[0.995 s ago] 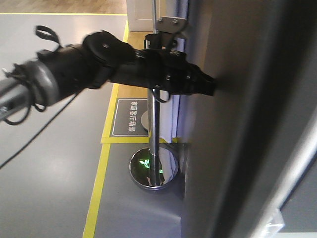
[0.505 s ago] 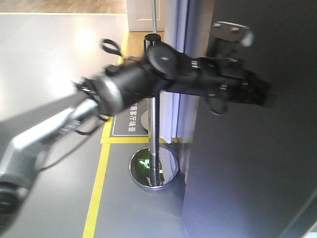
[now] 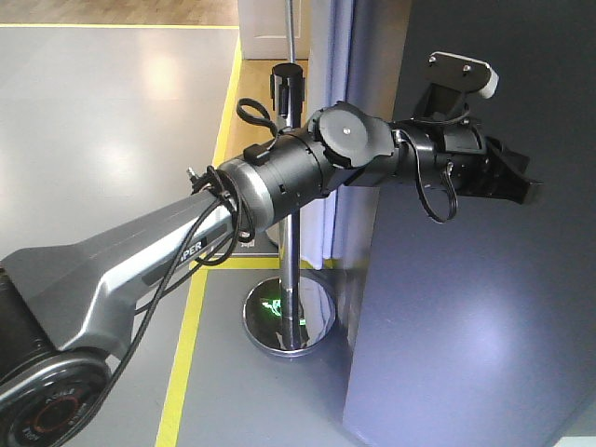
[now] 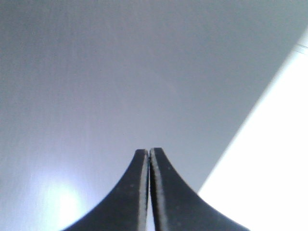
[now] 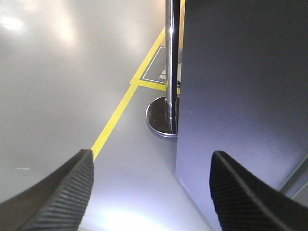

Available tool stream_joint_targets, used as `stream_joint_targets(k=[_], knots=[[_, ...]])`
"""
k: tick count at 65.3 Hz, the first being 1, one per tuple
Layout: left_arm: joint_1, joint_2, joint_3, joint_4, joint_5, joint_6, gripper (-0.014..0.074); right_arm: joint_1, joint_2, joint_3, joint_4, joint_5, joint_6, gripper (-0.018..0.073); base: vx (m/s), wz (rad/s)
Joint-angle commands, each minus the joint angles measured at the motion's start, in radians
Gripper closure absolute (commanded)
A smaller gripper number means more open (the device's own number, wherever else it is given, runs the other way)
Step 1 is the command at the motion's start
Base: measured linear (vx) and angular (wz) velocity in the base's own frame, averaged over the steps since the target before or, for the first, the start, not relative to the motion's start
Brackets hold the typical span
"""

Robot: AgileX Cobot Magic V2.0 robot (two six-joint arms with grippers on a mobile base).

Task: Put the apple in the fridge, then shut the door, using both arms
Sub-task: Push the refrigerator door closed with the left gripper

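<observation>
This looks like a showroom or exhibition hall rather than a home — a wide, glossy grey floor (image 3: 102, 112) reflects ceiling lights and is marked off with yellow tape lines (image 3: 186, 345). A chrome queue-barrier post (image 3: 291, 233) on a round polished base stands beside a dark floor sign (image 3: 244, 223) printed with Chinese characters. A strip of wooden flooring (image 3: 112, 9) lies beyond — and the dark grey fridge (image 3: 466, 307) stands out on the open floor.

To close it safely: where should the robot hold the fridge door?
The door shows a flat face without handle, so nothing to pinch. Probably push from outside with the shut left gripper; only its vertical edge could be gripped.
</observation>
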Motion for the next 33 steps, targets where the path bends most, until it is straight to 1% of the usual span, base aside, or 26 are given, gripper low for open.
stream_joint_targets(k=[1,18,23,26,29,32,33], knots=[[-0.005,-0.071,-0.039,-0.037,-0.030,0.001,0.0602,-0.004,0.020,-0.021,-0.001,-0.065,-0.002,0.0074,0.00,0.00],[-0.005,-0.071,-0.039,-0.037,-0.012,0.001,0.0602,-0.004,0.020,-0.021,-0.001,-0.065,-0.002,0.0074,0.00,0.00],[-0.004,-0.073,-0.039,-0.022,0.013,0.001,0.0602,-0.004,0.020,-0.021,-0.001,-0.065,-0.002,0.0074,0.00,0.00],[-0.004,-0.081,-0.039,0.008,0.035,0.001,0.0602,-0.004,0.020,-0.021,-0.001,-0.065,-0.002,0.0074,0.00,0.00],[-0.003,-0.088,-0.039,0.065,0.065,-0.018,0.0602,-0.004,0.020,-0.021,-0.001,-0.065,-0.002,0.0074,0.00,0.00],[-0.003,-0.103,-0.039,0.127,0.104,-0.052,0.0602,-0.004,0.020,-0.021,-0.001,-0.065,-0.002,0.0074,0.00,0.00],[-0.003,-0.107,-0.039,0.150,0.119,-0.077,0.0602,-0.004,0.020,-0.021,-0.001,-0.065,-0.002,0.0074,0.00,0.00]])
